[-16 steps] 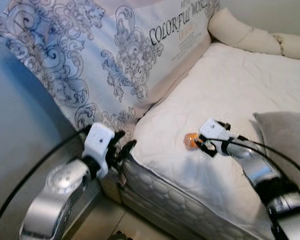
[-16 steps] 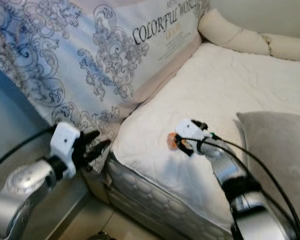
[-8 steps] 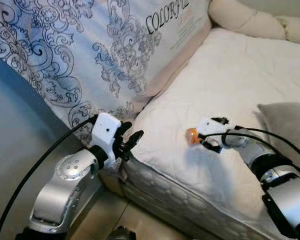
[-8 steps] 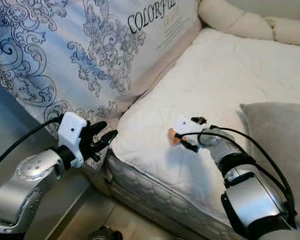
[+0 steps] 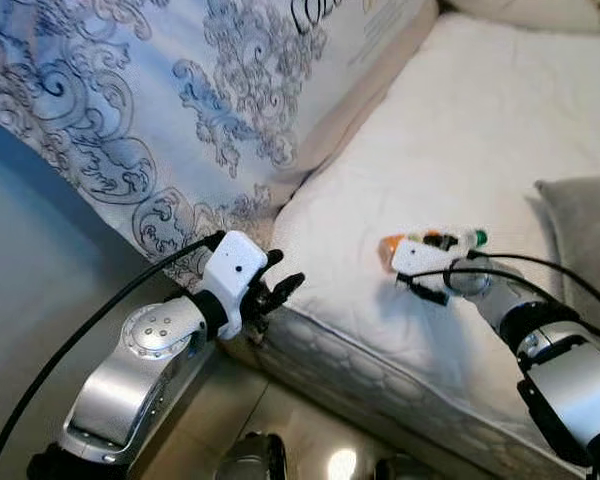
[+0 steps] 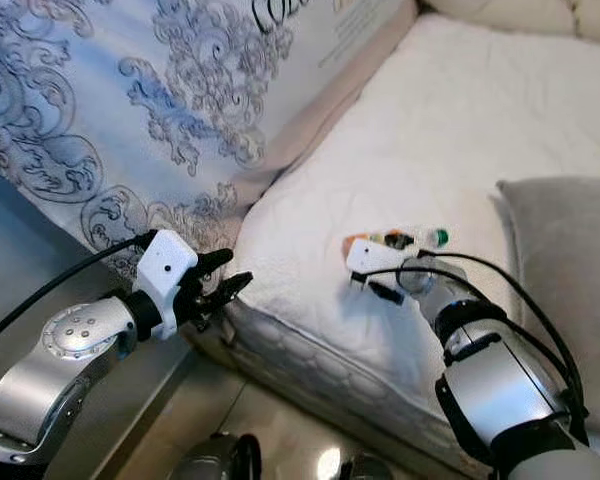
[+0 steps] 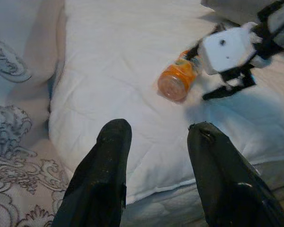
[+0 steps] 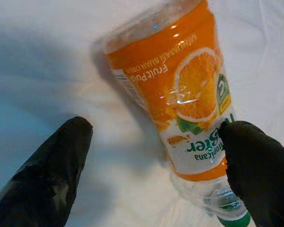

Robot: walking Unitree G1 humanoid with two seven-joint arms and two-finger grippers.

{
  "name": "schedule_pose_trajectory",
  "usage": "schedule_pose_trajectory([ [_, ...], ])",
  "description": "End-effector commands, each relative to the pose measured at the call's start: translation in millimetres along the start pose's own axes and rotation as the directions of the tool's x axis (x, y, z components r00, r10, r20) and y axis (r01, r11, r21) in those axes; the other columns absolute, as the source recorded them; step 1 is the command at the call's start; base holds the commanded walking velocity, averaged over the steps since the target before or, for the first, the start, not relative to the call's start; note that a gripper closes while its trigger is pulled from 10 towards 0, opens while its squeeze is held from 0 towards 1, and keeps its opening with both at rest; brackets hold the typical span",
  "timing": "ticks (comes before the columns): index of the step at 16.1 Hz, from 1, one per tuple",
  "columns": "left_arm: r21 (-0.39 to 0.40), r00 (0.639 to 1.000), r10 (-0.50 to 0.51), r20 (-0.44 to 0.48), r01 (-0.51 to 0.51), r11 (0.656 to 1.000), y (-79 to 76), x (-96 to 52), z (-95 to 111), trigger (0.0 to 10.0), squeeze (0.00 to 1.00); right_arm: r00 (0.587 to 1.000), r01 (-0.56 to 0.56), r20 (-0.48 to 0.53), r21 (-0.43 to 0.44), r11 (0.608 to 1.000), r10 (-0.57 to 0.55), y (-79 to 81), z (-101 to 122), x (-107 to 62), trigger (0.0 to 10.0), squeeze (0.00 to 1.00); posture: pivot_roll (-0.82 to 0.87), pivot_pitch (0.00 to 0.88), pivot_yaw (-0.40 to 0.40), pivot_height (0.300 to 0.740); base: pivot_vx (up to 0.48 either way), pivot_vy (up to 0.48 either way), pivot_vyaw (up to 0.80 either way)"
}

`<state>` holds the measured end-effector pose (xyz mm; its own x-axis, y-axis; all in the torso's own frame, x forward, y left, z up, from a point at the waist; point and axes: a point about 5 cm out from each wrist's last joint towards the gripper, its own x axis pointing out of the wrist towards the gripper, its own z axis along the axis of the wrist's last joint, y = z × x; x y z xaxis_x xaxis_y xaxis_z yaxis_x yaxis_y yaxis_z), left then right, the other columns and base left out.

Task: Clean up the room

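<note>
The orange juice bottle [image 8: 182, 109] lies on its side on the bed [image 5: 500, 130], stray litter. The right gripper [image 8: 156, 165] straddles it, spread wide to close on it (not yet gripping). The left gripper [image 7: 154, 142] waits open at the mattress's near-left corner

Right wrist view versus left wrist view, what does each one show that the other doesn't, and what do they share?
The right wrist view alone reads the bottle's label, with its orange picture and green cap. The left wrist view alone takes in the right gripper beside the bottle, the mattress corner and the patterned pillow. Both show the orange bottle lying on the white mattress.
</note>
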<state>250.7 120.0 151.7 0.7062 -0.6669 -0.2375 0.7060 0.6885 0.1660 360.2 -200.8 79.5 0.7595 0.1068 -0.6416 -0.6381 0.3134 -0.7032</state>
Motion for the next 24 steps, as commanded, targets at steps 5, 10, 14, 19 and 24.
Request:
schedule_pose_trajectory([
  [5, 0.006, 0.999, -0.044, -0.023, 0.044, 0.999, -1.0, -13.4, 1.8, 10.0, 0.0, 0.996, 0.059, -0.061, 0.019, 0.998, -0.058, -5.9, -6.8, -1.1, 0.3, 0.0, 0.22, 0.241, 0.113, 0.74, 0.0, 0.0, 0.0],
  [10, -0.02, 0.996, -0.079, -0.032, 0.078, 0.997, -5.6, -13.6, 2.7, 10.0, 0.0, 0.998, 0.034, -0.065, 0.105, 0.994, -0.027, 0.0, -6.5, 0.6, 0.0, 0.0, 0.23, 0.227, 0.094, 0.74, 0.0, 0.0, 0.0],
  [14, -0.077, 0.993, -0.093, -0.075, 0.088, 0.993, -6.0, -13.7, -2.8, 10.0, 0.0, 0.997, 0.049, -0.059, 0.125, 0.991, -0.042, -1.4, -6.0, 0.4, 0.0, 0.0, 0.21, 0.213, 0.095, 0.74, 0.0, 0.0, 0.0],
  [19, -0.115, 0.996, 0.002, -0.093, -0.013, 0.993, -5.1, -8.9, -10.8, 10.0, 0.0, 0.953, 0.195, 0.112, 0.484, 0.853, -0.282, -45.6, 5.9, -12.7, 0.0, 0.0, 0.13, 0.094, 0.095, 0.74, 0.0, 0.0, 0.0],
  [24, -0.214, 0.953, 0.294, -0.076, -0.304, 0.928, 11.7, -14.3, -15.1, 10.0, 0.0, 0.836, 0.095, 0.188, 0.875, 0.474, -0.515, -8.6, 6.8, -49.5, 0.0, 0.0, 0.01, 0.0, 0.081, 0.74, 0.0, 0.0, 0.0],
])
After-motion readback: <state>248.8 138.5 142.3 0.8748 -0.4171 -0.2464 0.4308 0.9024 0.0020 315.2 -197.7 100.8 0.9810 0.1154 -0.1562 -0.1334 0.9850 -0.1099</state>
